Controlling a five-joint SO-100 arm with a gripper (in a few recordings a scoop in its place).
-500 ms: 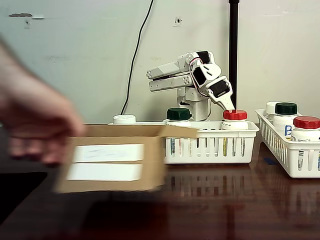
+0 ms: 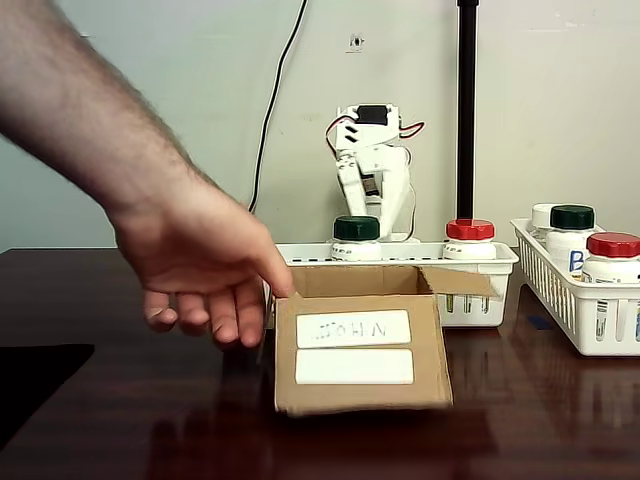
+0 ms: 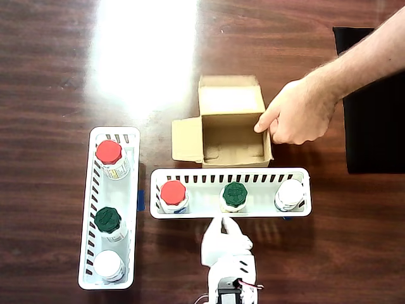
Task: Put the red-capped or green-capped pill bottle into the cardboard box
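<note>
Dark wood table (image 3: 57, 57), glossy, with a bright glare patch in the overhead view. Person's hand (image 3: 297, 117), reaching in from the right of the overhead view, fingers on the wall of the cardboard box (image 3: 231, 120); box stands open, empty, flaps spread, two white labels on its front face in the fixed view, touching or just beside the long basket. Long white slotted basket (image 3: 231, 172) between box and arm, holding three bottles in a row: the pill bottle (image 3: 173, 194) with red cap at the left end in the overhead view, a green-capped bottle (image 3: 234, 195) in the middle, a white-capped bottle (image 3: 290, 194) at the right. Second white basket (image 3: 88, 209) at the left, with red-, green- and white-capped bottles. White arm folded behind the long basket; gripper (image 3: 223, 223) points toward the basket, holding nothing, and whether its fingers are parted cannot be told. Risks, as judged: the hand at the box could be struck by a move begun now; close basket walls and neighbouring bottles leave little room, so a poorly centred grasp could tip the bottle.
</note>
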